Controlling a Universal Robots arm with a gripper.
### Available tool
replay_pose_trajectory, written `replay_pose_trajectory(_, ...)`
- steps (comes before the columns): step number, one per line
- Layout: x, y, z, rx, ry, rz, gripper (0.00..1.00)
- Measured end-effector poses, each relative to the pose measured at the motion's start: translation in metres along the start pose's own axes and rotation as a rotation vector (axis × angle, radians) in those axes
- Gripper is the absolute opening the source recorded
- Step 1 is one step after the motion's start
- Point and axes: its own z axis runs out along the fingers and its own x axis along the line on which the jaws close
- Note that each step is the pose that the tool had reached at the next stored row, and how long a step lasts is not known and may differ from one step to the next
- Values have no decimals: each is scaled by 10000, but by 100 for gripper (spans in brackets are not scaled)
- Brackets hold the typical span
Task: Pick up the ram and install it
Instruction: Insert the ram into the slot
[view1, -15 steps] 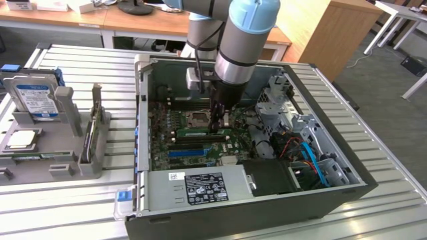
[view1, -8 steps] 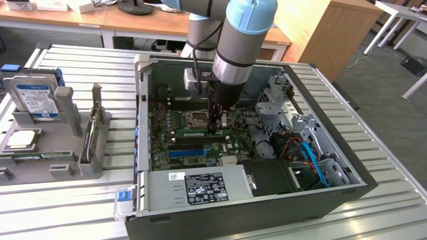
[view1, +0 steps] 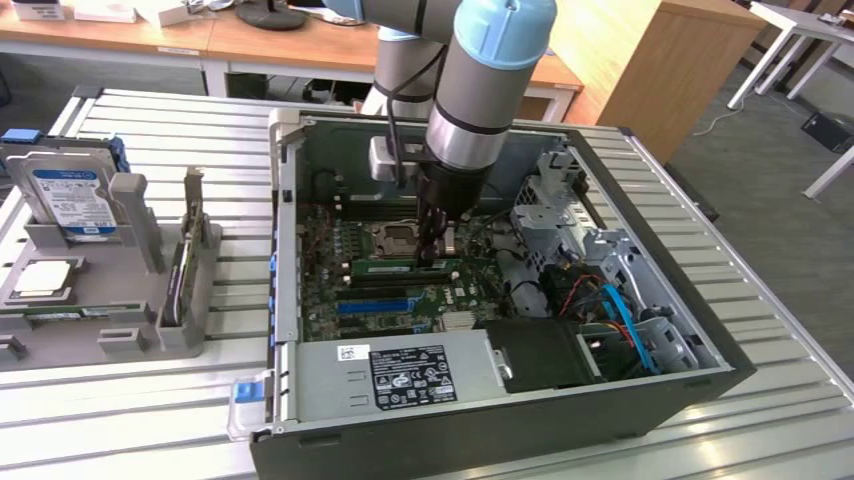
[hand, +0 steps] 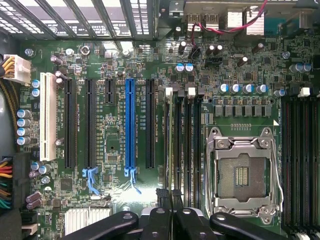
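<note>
The ram (view1: 395, 268) is a thin green stick with a white label. It stands on its long edge on the motherboard, just in front of the CPU socket (view1: 398, 238) inside the open computer case. My gripper (view1: 430, 258) comes straight down onto it, fingers pinched together on its upper edge. In the wrist view the black fingertips (hand: 162, 194) of the gripper (hand: 170, 196) sit close together over the black memory slots (hand: 181, 145) beside the socket (hand: 243, 175). There the ram is edge-on and hard to tell from the slots.
A blue expansion slot (hand: 130, 125) lies beside the memory slots. The power supply (view1: 400, 375) and cables (view1: 601, 300) crowd the case's near side. A grey holder (view1: 107, 300) on the exterior view's left carries a blue-labelled hard drive (view1: 64, 200).
</note>
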Motion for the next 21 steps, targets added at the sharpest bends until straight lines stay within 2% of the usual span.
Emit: replay_pose_trajectory(21, 0, -26, 13, 0, 0, 0, 12)
